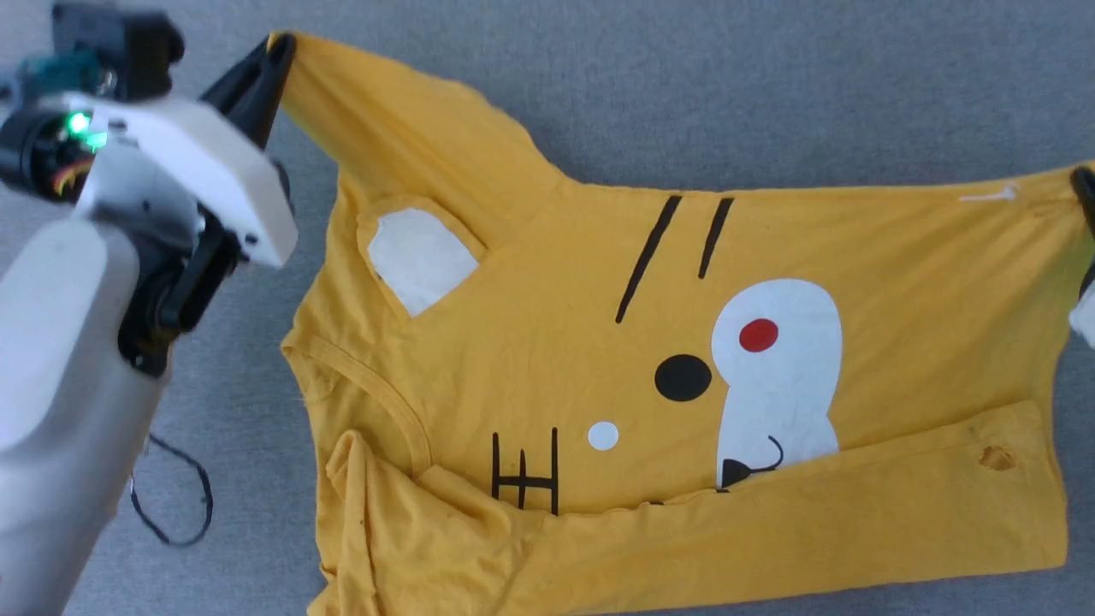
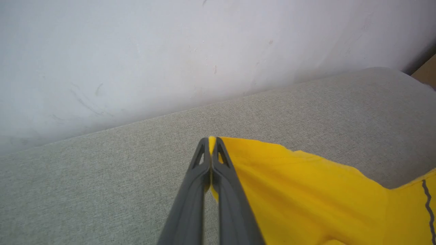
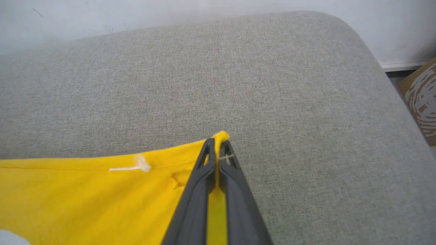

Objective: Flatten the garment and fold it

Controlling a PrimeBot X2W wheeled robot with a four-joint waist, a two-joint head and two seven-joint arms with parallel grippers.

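The garment (image 1: 547, 342), a yellow T-shirt with a tiger face print, lies spread sideways on the grey cushion (image 1: 599, 94); its near edge is folded up over the print. My left gripper (image 1: 278, 51) is shut on a sleeve tip at the far left, and the left wrist view shows yellow cloth (image 2: 306, 190) pinched between the tips of the left gripper (image 2: 212, 144). My right gripper (image 1: 1085, 184) sits at the picture's right edge on the hem corner. In the right wrist view the right gripper (image 3: 217, 144) is shut on that yellow corner (image 3: 102, 197).
A thin black cable (image 1: 184, 505) loops on the cushion beside my left forearm. A white wall (image 2: 170, 51) stands behind the cushion. The cushion's rounded corner (image 3: 354, 41) and a cardboard box (image 3: 420, 98) lie to the right.
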